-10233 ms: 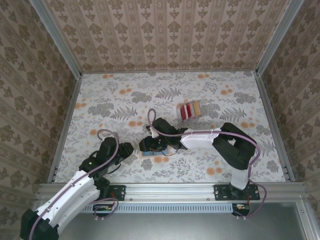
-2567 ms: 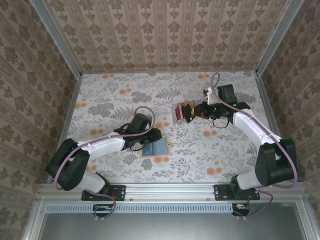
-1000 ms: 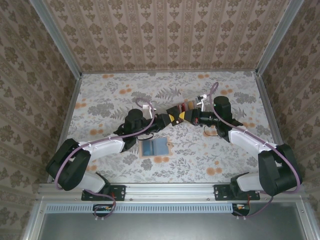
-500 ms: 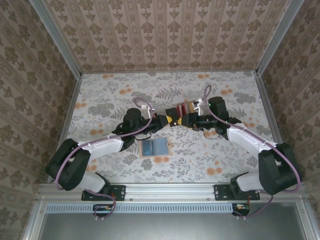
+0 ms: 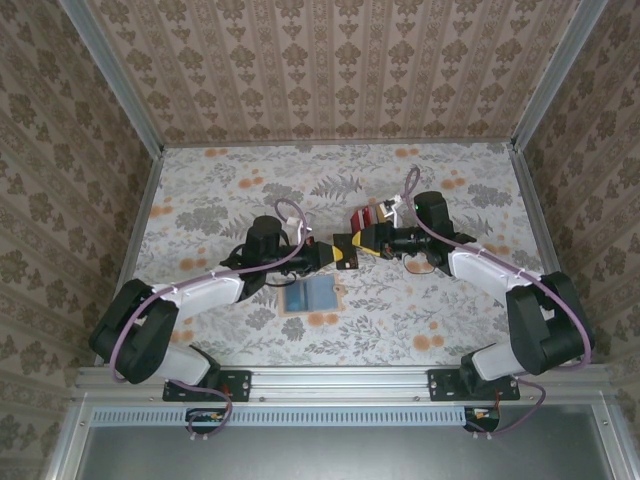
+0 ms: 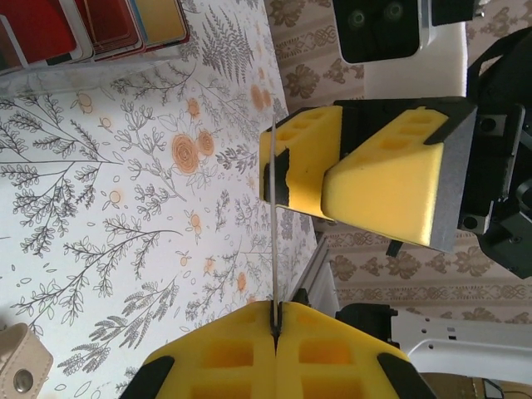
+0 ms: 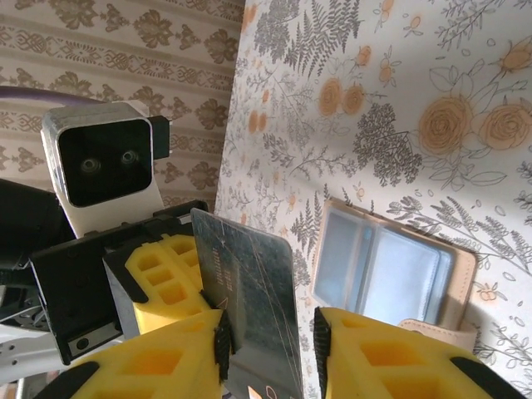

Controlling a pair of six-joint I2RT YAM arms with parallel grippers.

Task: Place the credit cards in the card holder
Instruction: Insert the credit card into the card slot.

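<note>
Flowered cloth covers the table, patterned paper lines the walls around it, and the two arms meet nose to nose near the middle of the top view. The left gripper has its yellow pads pressed together on one end of a dark card. In its own wrist view the card shows as a thin line, edge-on, running up from the pads toward the other arm. The right gripper stands at the card's far end with its jaws apart and a clear gap on one side. Whether the other pad touches the card I cannot tell. By my reading, the card is the right arm's to carry.

What matters now is where the card holder lies. It is open on the cloth, blue inside up, just below and a little left of the left gripper's tips in the top view, and nearer to that arm than to the right one. Its long side runs left to right across the frame, while the card's length runs up and down it. The card seems to hang roughly level above the cloth, so I judge it needs a short swing down-frame and a descent. I cannot make out which way the pockets open. The other cards lie fanned just above the right gripper, at upper centre.
</note>
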